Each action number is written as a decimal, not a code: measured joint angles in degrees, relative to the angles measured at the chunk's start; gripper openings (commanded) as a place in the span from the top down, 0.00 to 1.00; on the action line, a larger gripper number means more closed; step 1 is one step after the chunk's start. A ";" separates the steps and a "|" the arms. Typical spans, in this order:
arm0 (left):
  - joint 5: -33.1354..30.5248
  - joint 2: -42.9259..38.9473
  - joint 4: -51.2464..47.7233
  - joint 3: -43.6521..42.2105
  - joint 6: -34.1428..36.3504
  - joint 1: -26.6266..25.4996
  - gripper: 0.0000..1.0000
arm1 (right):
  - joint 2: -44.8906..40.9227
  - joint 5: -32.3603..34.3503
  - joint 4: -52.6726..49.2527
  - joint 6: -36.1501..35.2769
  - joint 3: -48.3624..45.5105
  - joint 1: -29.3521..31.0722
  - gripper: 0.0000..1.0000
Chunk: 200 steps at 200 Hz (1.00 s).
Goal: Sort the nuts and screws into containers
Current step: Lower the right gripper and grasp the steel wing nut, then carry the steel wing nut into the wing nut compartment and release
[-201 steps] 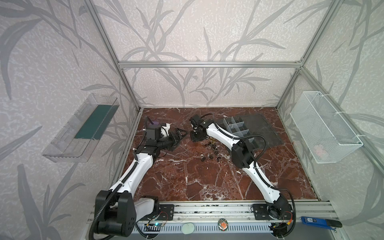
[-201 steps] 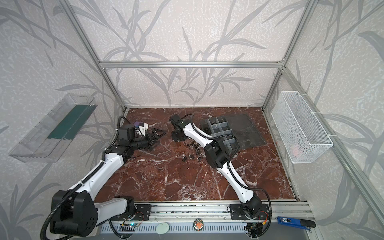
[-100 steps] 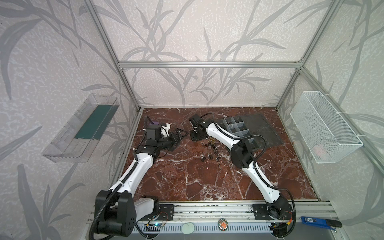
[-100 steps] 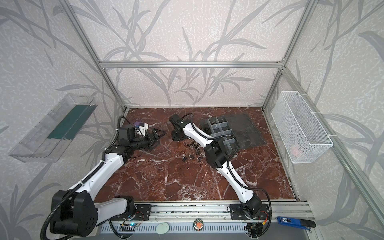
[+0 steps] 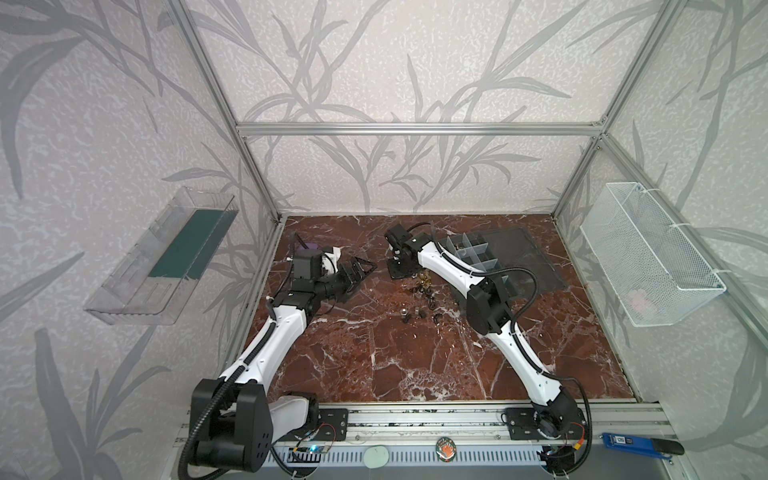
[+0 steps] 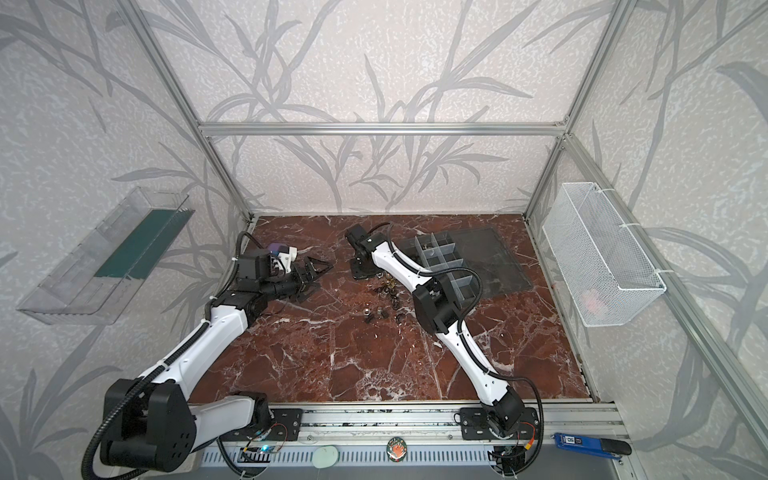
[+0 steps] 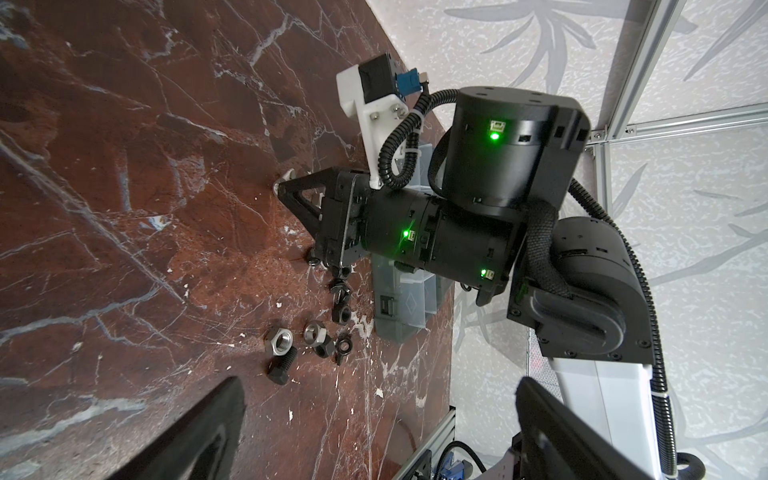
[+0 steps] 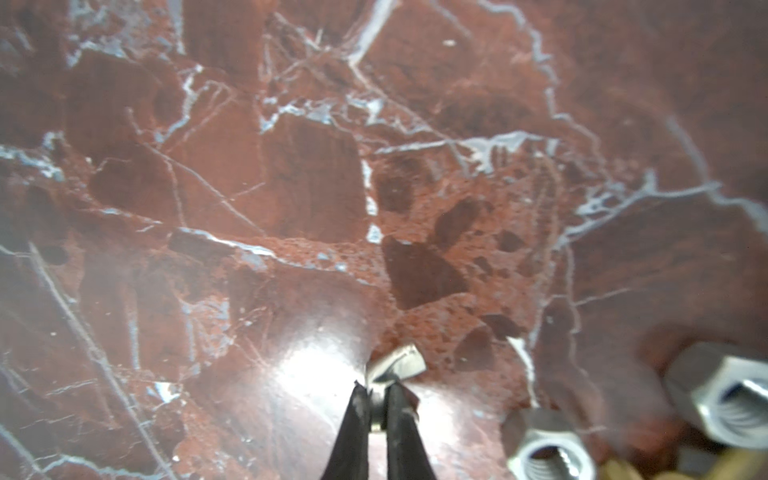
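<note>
just now a small silver fastener [image 8: 397, 363], too blurred to call screw or nut, sits pinched between the nearly closed fingertips of the right gripper [image 8: 376, 399], low in the centre of the right wrist view, close over the red marble tabletop [image 8: 291, 187]. two silver hex nuts [image 8: 548, 451] lie at the lower right of that frame. a black screw [image 7: 281, 370] lies among more loose nuts at mid-frame in the left wrist view. in a top view the organizer box [image 5: 467, 249] stands right of the pile, its lid [image 5: 519, 253] lying open flat. the left gripper [image 5: 360, 266], centre-left, stands wide open, holding nothing.
</note>
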 measured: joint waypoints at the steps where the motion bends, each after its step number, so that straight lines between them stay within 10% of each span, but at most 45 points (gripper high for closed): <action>1: 0.00 0.00 0.00 0.00 0.00 0.00 0.01 | -0.04 0.00 -0.04 -0.02 -0.02 0.00 1.00; 200: -5.81 10.23 -1.73 15.08 2.43 -12.35 0.01 | -18.08 1.07 -1.20 -4.28 -9.79 -11.69 1.00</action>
